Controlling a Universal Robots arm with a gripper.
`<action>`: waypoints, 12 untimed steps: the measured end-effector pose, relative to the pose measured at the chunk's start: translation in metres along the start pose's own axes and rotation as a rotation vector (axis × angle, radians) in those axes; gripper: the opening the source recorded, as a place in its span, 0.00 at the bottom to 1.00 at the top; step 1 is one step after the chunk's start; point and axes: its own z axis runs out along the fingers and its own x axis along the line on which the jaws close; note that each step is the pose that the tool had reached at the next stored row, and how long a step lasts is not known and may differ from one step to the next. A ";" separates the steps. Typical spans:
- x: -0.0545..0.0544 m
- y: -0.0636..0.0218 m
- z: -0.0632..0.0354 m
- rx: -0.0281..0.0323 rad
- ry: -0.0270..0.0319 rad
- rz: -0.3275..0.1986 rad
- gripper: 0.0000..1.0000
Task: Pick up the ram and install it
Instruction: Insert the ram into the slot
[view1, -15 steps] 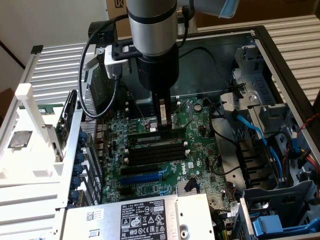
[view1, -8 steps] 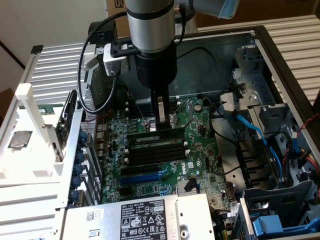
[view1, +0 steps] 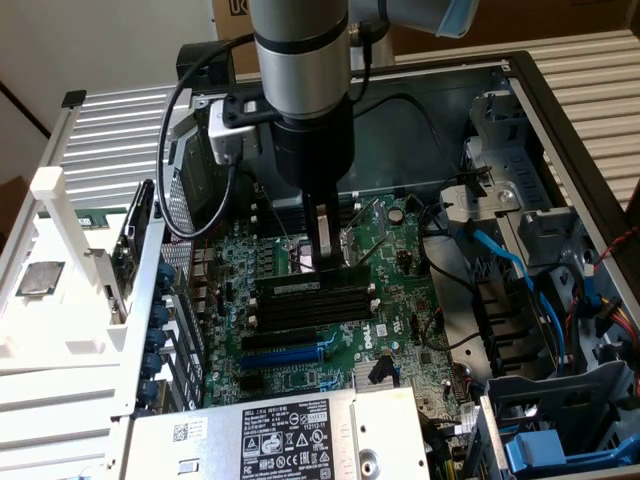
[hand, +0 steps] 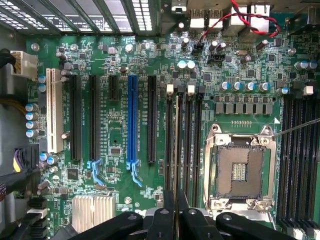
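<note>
One ram (hand: 176, 145) between the fingers (hand: 183, 206)

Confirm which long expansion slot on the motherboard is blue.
The blue slot, between the short black slot and a long black slot; every other one is black or white.

Motherboard (hand: 125, 50) green; slots (hand: 75, 117) black; one slot (hand: 132, 120) blue; ram (view1: 300, 286) green, white label; heatsink (hand: 92, 212) silver, ribbed.

Beside processor socket (hand: 239, 170), ram (hand: 176, 145) held just above memory slots (hand: 192, 140)
</note>
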 end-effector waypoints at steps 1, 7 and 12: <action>0.001 0.0000 0.0008 0.0001 0.0000 0.000 0.13; 0.002 0.0003 0.0045 0.0003 0.0000 0.000 0.13; 0.002 0.0006 0.0067 -0.0001 0.0000 -0.003 0.13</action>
